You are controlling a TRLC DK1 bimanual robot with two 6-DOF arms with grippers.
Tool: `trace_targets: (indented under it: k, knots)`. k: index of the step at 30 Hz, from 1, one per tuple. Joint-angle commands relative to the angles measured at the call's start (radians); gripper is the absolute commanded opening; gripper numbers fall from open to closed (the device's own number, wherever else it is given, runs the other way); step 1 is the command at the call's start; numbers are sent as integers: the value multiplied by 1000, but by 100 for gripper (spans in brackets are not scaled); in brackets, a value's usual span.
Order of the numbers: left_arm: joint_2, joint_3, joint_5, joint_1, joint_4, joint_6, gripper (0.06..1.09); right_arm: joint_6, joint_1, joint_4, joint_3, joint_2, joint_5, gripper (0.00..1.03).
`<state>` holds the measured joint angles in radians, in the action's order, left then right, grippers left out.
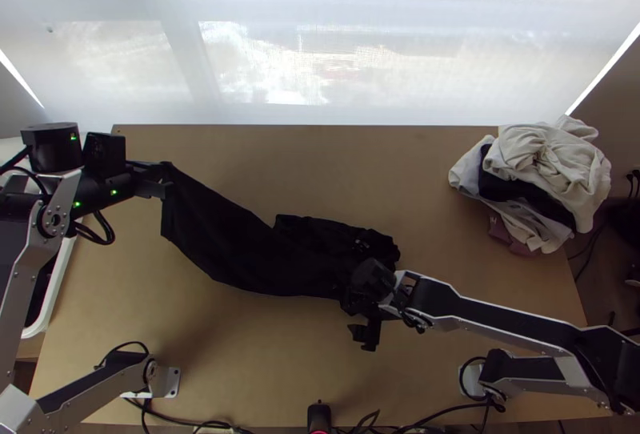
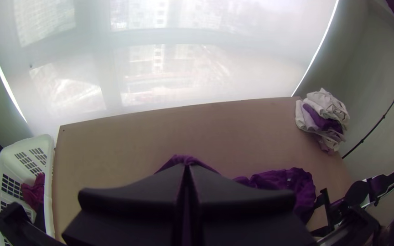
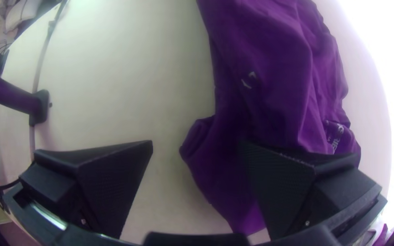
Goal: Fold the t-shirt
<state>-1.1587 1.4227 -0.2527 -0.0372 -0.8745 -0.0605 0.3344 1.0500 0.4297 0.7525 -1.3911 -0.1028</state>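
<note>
The left gripper's [image 1: 166, 180] fingers are clenched on a raised end of the dark t-shirt [image 1: 240, 250], near the table's [image 1: 240, 370] left edge. The right gripper's [image 1: 360, 320] fingers stand apart over its other end; one overlaps the cloth in the right wrist view, a loose edge lies in the gap, and I cannot tell whether they touch. Between the grippers the shirt slants across the middle, stretched on the left and bunched on the right. A broad band of tabletop separates it from the far edge, a narrower one from the near edge. The clothes pile [image 1: 548, 158] overhangs the right edge near the far corner; the white basket [image 2: 48, 196] stands beside the left edge.
</note>
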Motion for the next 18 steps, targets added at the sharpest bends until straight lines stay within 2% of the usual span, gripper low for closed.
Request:
trace_targets:
  k: [1, 4, 12, 14, 18]
  knots:
    - [-16, 1, 1, -1, 6, 1, 9, 12, -36, -40, -7, -52, 0, 79]
    - [-18, -2, 1, 7, 8, -1, 9, 22, -39, -59, -7, -74, 0, 65]
    - [-16, -24, 1, 11, 16, -1, 9, 37, -62, -74, 13, -85, 0, 8]
    - [-16, -48, 1, 13, 22, -7, 9, 35, -82, -74, 28, -68, 0, 3]
    - [-19, -97, 1, 17, 62, -25, 9, 32, -123, -42, 70, -13, -2, 3]
